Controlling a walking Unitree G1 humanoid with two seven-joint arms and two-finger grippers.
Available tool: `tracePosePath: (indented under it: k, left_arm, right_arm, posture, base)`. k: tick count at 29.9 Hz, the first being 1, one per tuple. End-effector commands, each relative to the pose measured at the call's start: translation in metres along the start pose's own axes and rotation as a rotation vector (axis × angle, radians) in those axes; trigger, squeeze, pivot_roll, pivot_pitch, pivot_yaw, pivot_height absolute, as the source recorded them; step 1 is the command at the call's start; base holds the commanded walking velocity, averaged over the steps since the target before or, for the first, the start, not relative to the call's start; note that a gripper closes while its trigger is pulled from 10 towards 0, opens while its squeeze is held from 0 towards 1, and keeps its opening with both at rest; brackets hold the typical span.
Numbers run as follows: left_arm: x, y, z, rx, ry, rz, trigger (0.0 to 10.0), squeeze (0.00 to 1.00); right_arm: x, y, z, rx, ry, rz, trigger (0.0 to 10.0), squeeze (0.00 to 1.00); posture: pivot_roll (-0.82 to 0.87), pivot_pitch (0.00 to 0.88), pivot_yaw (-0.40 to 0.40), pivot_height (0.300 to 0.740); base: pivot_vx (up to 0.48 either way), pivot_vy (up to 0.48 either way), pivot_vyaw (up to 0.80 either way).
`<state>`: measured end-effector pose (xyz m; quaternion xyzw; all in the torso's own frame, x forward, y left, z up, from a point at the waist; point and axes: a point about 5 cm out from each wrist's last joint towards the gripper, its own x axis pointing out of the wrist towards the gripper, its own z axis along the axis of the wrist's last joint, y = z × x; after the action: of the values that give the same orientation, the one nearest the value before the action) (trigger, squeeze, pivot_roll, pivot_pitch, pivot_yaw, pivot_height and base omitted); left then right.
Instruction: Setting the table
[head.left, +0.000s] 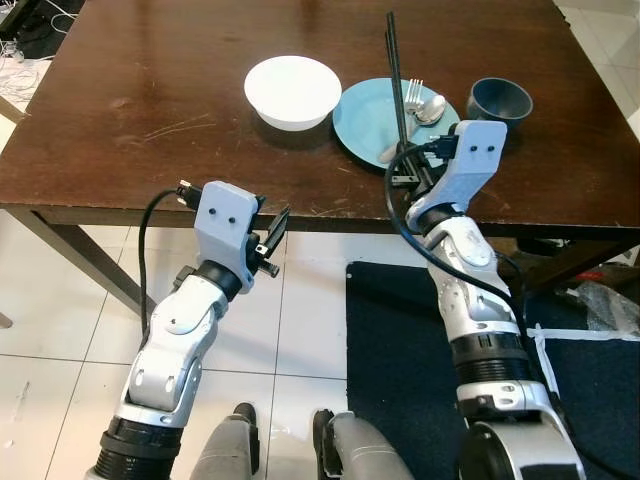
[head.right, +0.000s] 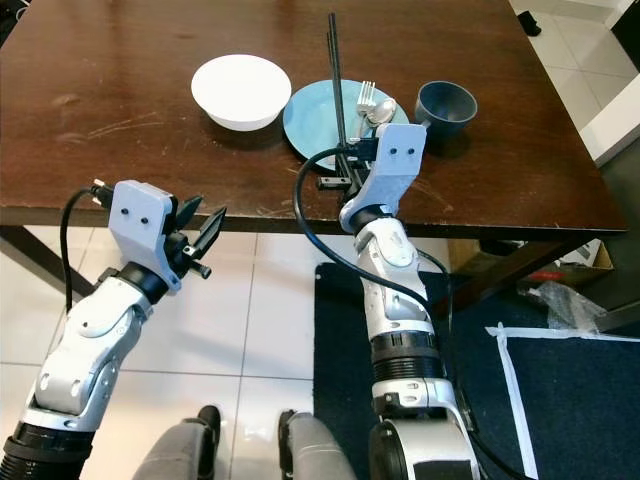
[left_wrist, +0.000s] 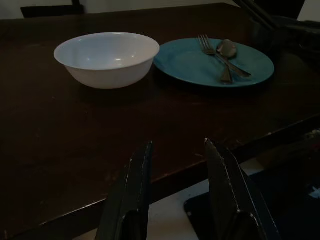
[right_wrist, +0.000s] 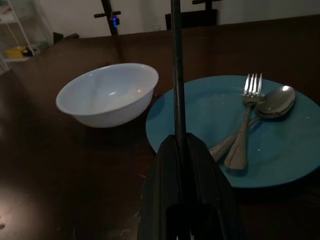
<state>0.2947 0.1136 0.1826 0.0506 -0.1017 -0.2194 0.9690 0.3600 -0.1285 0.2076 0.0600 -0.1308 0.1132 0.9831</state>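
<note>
A white bowl (head.left: 292, 90) and a blue plate (head.left: 365, 120) sit side by side on the dark wooden table (head.left: 150, 110). On the plate lie a fork (right_wrist: 248, 110) and a spoon (right_wrist: 275, 102), crossed. A dark grey cup (head.left: 499, 100) stands to the plate's right. My right gripper (head.left: 413, 165) hovers at the plate's near edge, shut on a pair of black chopsticks (head.left: 397, 70) that stick out over the plate toward the table's far side. Below the table's front edge, my left gripper (head.left: 275, 235) is open with nothing between its fingers (left_wrist: 135, 170).
White tile floor (head.left: 300, 320) runs under the table's front edge. A dark rug (head.left: 400, 340) with a white tape line lies to the right. A table leg (head.left: 75, 250) slants down at the left. Cables lie at the far left corner.
</note>
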Motion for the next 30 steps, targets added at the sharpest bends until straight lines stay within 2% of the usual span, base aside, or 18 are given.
tracePosePath:
  k: [1, 5, 11, 18, 30]
  left_arm:
    - [-0.002, -0.002, -0.008, -0.019, 0.025, 0.010, 10.0, 0.00]
    - [-0.003, -0.002, -0.009, -0.027, 0.032, 0.023, 10.0, 0.00]
    - [0.000, -0.001, -0.009, -0.087, 0.027, 0.057, 10.0, 0.00]
    - [0.002, -0.004, -0.006, -0.101, -0.008, 0.033, 10.0, 0.00]
    - [0.002, -0.001, -0.010, -0.105, 0.002, 0.035, 10.0, 0.00]
  right_arm:
    - [-0.005, -0.001, 0.000, -0.030, -0.009, 0.000, 10.0, 0.00]
    - [-0.010, -0.001, -0.001, -0.057, -0.022, -0.002, 10.0, 0.00]
    - [-0.017, 0.001, -0.007, -0.110, -0.007, 0.012, 10.0, 0.00]
    - [-0.032, 0.002, -0.021, -0.036, 0.022, 0.015, 10.0, 0.00]
    - [-0.038, 0.007, -0.026, -0.022, 0.037, 0.040, 10.0, 0.00]
  posture:
    - [0.06, 0.173, -0.019, 0.740]
    - [0.06, 0.170, -0.020, 0.740]
    - [0.06, 0.152, -0.026, 0.740]
    - [0.05, 0.125, -0.032, 0.740]
    - [0.04, 0.110, -0.036, 0.740]
  base:
    - [0.000, 0.000, 0.00]
    - [0.000, 0.000, 0.00]
    - [0.000, 0.000, 0.00]
    - [0.000, 0.000, 0.00]
    - [0.000, 0.000, 0.00]
